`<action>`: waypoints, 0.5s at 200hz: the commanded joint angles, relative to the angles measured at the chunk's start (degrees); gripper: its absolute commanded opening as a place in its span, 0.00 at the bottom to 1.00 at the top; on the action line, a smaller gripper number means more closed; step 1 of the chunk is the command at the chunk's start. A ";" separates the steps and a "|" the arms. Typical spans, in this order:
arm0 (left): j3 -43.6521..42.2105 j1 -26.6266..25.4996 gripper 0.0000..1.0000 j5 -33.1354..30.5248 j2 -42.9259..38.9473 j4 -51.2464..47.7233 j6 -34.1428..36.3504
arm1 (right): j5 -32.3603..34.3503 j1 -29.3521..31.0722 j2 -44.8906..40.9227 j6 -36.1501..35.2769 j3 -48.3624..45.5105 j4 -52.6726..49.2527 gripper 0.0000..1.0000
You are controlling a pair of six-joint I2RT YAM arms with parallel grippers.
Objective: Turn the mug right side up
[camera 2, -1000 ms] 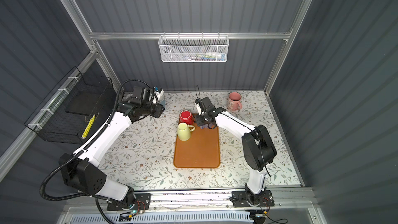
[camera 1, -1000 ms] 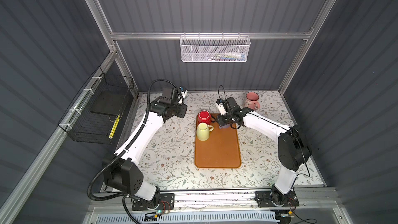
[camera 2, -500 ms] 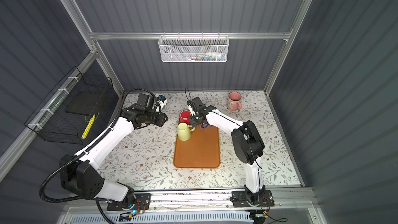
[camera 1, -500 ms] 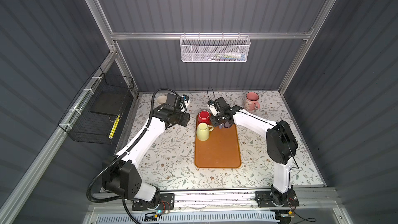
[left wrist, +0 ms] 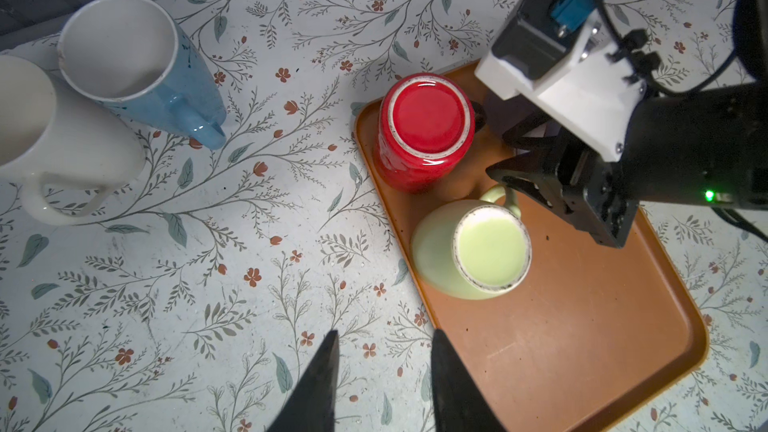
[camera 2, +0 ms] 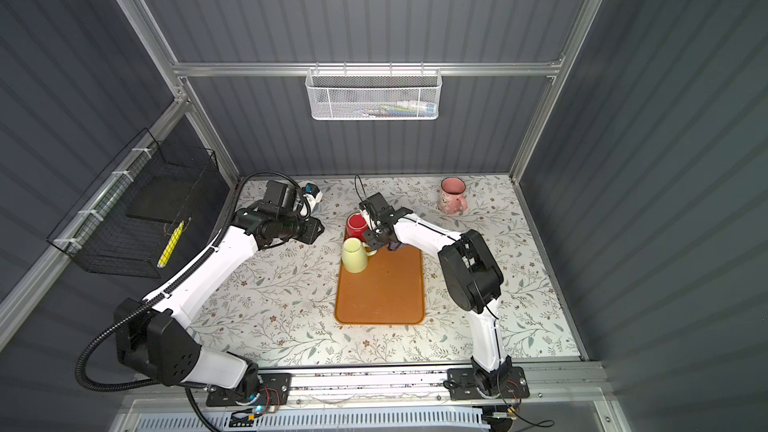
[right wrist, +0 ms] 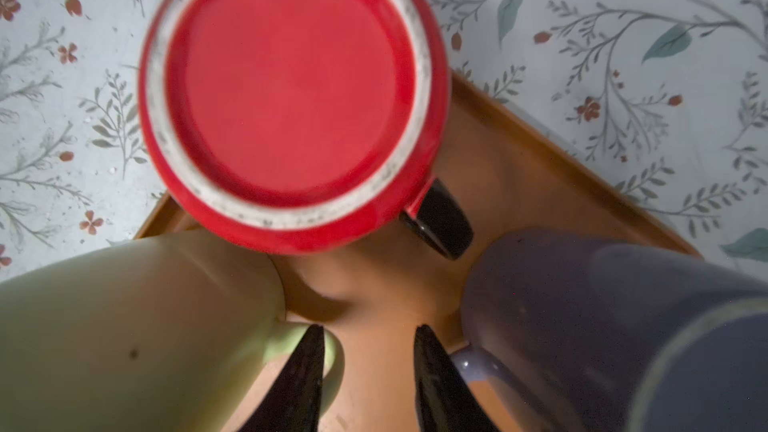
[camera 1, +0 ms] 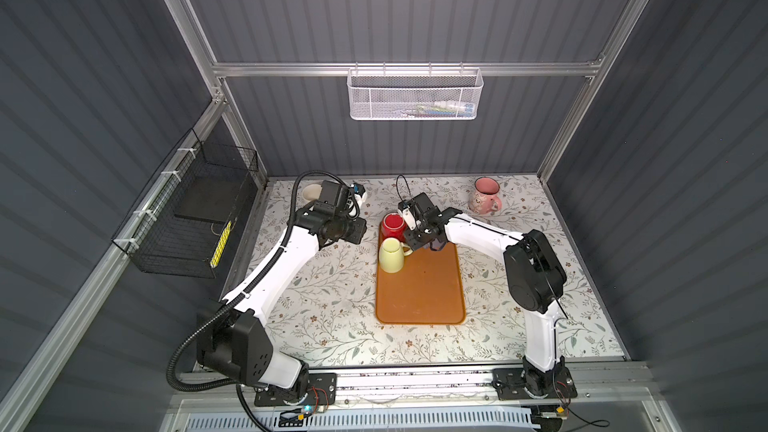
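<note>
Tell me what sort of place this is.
Probably a robot lab test cell: aluminium frame around dark panel walls, left arm and right arm mounted on a front rail.

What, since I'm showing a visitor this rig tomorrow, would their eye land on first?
Probably the orange tray in the middle of the floral table, with a red mug and a pale green mug upside down at its far end. Next, the open right claw, low over the tray between the green mug's handle and a purple mug. A pink mug stands upright near the far right corner.
</note>
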 commanded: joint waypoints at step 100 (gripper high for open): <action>-2.31 0.01 0.37 0.58 -0.35 2.18 -2.93 | -3.02 5.57 -11.15 11.65 -14.07 -0.85 0.38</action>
